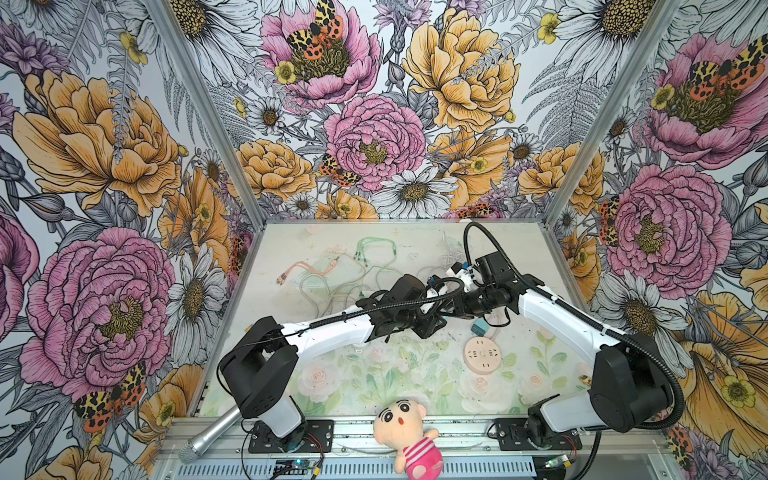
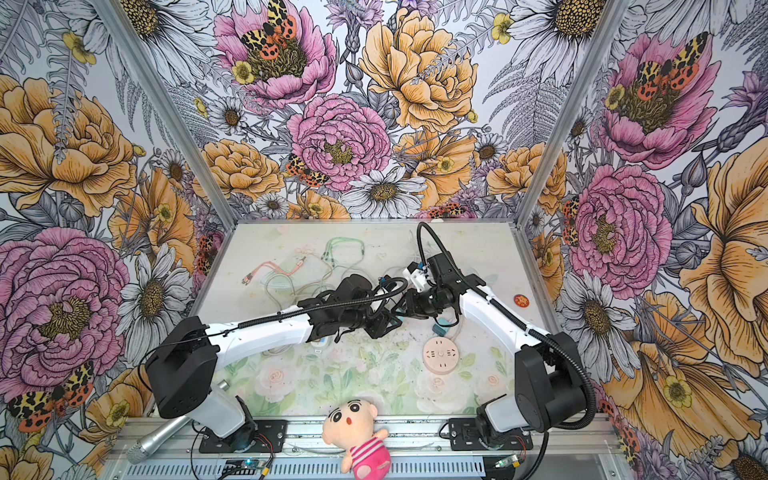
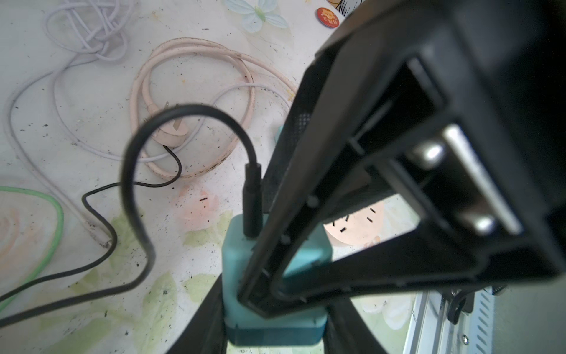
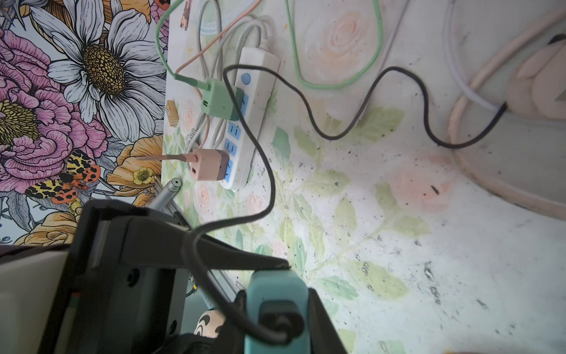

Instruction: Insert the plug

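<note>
The left claw (image 3: 275, 295) grips the teal plug (image 3: 242, 260), and a black cord (image 3: 128, 171) loops out of the plug's end. The right claw (image 4: 277, 302) closes on the same plug from the opposite side. Further right, the round pink socket (image 1: 482, 353) lies flat, apart from the plug.

Bright, even light — blurred close foreground

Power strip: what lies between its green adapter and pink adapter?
In the right wrist view, two free blue outlets of the power strip lie between the green adapter and the pink adapter; a black cable crosses beside them.
</note>
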Robot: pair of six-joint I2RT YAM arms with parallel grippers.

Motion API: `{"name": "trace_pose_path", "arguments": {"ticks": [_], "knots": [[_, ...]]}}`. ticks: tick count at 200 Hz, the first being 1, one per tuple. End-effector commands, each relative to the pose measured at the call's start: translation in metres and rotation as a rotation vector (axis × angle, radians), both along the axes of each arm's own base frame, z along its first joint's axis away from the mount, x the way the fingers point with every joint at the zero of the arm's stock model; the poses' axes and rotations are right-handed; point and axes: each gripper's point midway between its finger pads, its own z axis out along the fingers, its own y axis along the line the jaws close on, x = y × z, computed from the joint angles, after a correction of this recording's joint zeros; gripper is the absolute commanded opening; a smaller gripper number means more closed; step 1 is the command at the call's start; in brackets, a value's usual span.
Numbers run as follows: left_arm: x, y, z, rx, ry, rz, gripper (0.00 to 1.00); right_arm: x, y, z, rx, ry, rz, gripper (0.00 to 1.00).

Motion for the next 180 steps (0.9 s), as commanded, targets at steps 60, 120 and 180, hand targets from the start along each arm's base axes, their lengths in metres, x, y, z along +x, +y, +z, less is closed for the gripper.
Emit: {"name": "trace_pose_path", "arguments": {"ticks": [60, 120, 180], "knots": [[0.023, 0.022, 0.036, -0.064, -0.102, 0.158, 0.68, 0.022, -0.027, 0.015, -0.16, -0.131, -0.099, 0.0], [-0.011, 0.044, 0.055, -0.099, -0.093, 0.208, 0.69, 0.065, -0.09, 0.043, -0.268, -0.227, -0.349, 0.0], [-0.03, -0.029, 0.02, 0.011, -0.072, 0.142, 0.64, 0.091, -0.134, 0.075, -0.356, -0.335, -0.485, 0.0]]}}
